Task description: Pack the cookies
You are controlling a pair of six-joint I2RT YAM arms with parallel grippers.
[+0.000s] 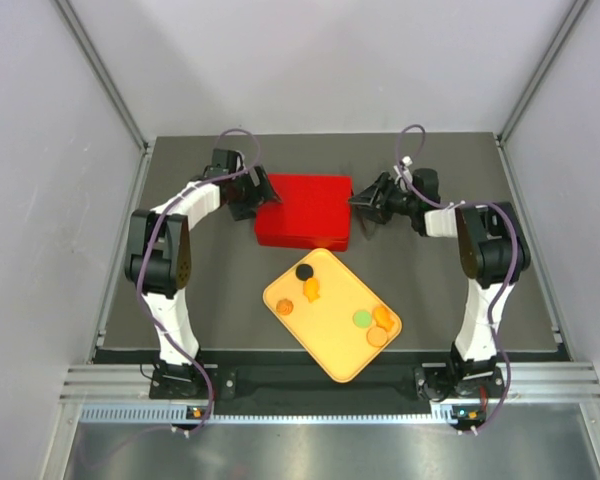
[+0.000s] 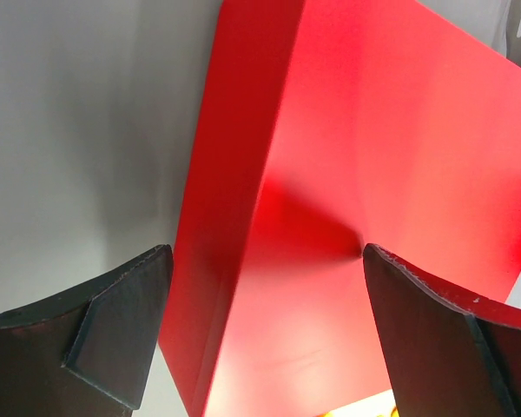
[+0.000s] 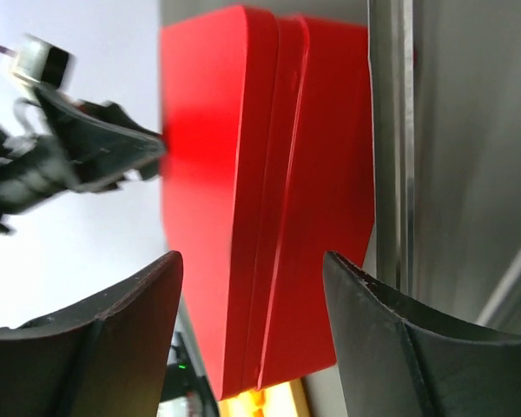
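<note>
Grey walls (image 1: pixel 330 60) enclose dark tabletop (image 1: pixel 430 275): red box (image 1: pixel 305 210), yellow tray (image 1: pixel 330 335) of cookies (image 1: pixel 312 290).

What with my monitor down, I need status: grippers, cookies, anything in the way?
Left gripper open at left end of red box, right gripper open at its right end. Cookies on yellow tray. Box looks shut; nothing else blocking.

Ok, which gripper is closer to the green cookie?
Right: the right gripper is at the right end of the red box, straight behind the green cookie; the left gripper is at its left end.
</note>
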